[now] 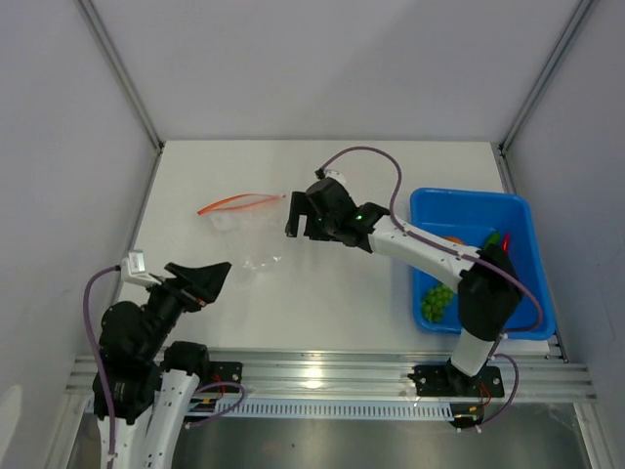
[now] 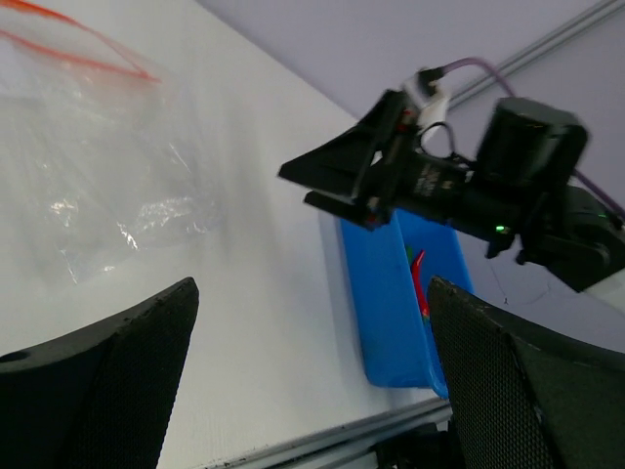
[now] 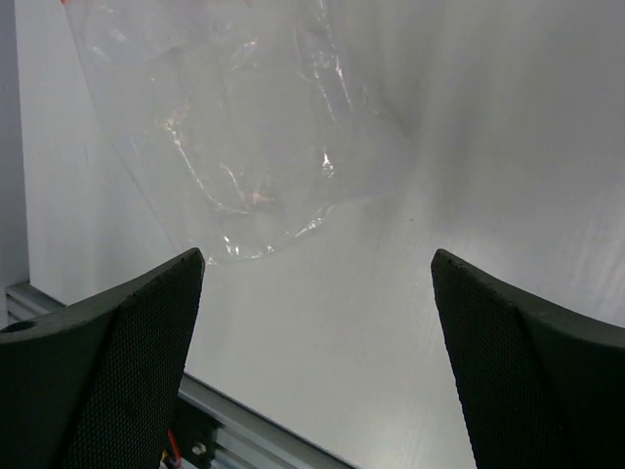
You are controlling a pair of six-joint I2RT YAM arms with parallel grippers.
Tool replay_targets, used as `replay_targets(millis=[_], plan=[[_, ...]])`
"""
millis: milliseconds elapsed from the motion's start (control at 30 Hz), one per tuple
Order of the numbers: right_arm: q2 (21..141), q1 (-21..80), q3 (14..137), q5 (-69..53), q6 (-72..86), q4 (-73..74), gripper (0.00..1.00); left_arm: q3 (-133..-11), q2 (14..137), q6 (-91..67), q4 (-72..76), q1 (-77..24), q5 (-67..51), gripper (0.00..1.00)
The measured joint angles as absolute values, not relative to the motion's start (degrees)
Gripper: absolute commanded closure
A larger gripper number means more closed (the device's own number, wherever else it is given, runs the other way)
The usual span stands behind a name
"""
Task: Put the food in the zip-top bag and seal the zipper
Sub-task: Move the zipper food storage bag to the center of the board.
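The clear zip-top bag (image 1: 244, 233) lies flat on the white table at the left of centre, its orange-red zipper (image 1: 237, 201) along the far edge. My right gripper (image 1: 296, 215) hovers open just right of the bag, nothing between its fingers; its wrist view shows the crinkly bag (image 3: 244, 127) ahead of the right gripper (image 3: 317, 256). My left gripper (image 1: 210, 278) stands open and empty near the table's front left, the bag (image 2: 98, 176) and zipper (image 2: 78, 44) beyond the left gripper (image 2: 311, 285). The food sits in the blue tray: green grapes (image 1: 437, 301), an orange piece (image 1: 454, 239), a red pepper (image 1: 506, 244).
The blue tray (image 1: 422, 200) stands at the right side of the table, partly under the right arm's forearm. Grey walls close in the left, back and right. A metal rail (image 1: 322, 371) runs along the near table edge.
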State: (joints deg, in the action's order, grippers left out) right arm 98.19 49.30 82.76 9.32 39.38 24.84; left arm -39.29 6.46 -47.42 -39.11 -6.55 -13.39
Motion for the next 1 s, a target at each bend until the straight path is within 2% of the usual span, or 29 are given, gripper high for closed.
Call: replay_targets(millis=[367, 467, 500, 567, 600, 667, 700, 767, 800, 833, 1000], plan=[[114.72, 54.81, 87.02, 6.61, 55.09, 18.61, 0.03, -44.23, 4.56, -44.99, -45.63, -6.57, -9.52, 0.01], [116.6, 56.14, 87.11, 6.04, 57.98, 16.38, 0.11, -44.12, 4.78, -45.1, -46.02, -6.55, -9.65, 0.0], [117.3, 56.51, 87.15, 5.85, 58.63, 15.44, 0.17, -43.94, 4.8, -45.17, -46.02, -6.57, -9.76, 0.01], [118.54, 56.82, 87.22, 5.56, 59.72, 14.13, 0.24, -43.79, 4.89, -45.47, -46.11, -6.57, -10.09, 0.01], [119.2, 56.84, 87.24, 5.52, 60.01, 13.54, 0.33, -43.75, 4.91, -45.58, -46.11, -6.57, -10.28, 0.01], [120.29, 56.58, 87.24, 5.54, 60.27, 12.67, 0.46, -43.64, 4.97, -45.87, -46.19, -6.57, -10.63, 0.0], [120.7, 56.36, 87.24, 5.5, 60.16, 12.21, 0.63, -43.59, 5.02, -46.06, -46.35, -6.57, -10.72, 0.0], [121.32, 55.75, 87.07, 5.39, 59.96, 11.16, 0.8, -43.59, 5.21, -46.39, -46.65, -6.57, -10.94, 0.0], [121.4, 55.33, 86.74, 5.21, 60.03, 10.55, 0.95, -43.59, 5.28, -46.48, -46.7, -6.55, -11.11, 0.0], [121.4, 54.85, 86.06, 5.06, 59.77, 9.74, 1.0, -43.59, 5.32, -46.54, -46.83, -6.57, -11.25, 0.0], [120.84, 52.64, 82.06, 4.71, 57.76, 8.16, 1.0, -43.59, 5.32, -46.5, -46.98, -6.57, -12.05, 0.01]])
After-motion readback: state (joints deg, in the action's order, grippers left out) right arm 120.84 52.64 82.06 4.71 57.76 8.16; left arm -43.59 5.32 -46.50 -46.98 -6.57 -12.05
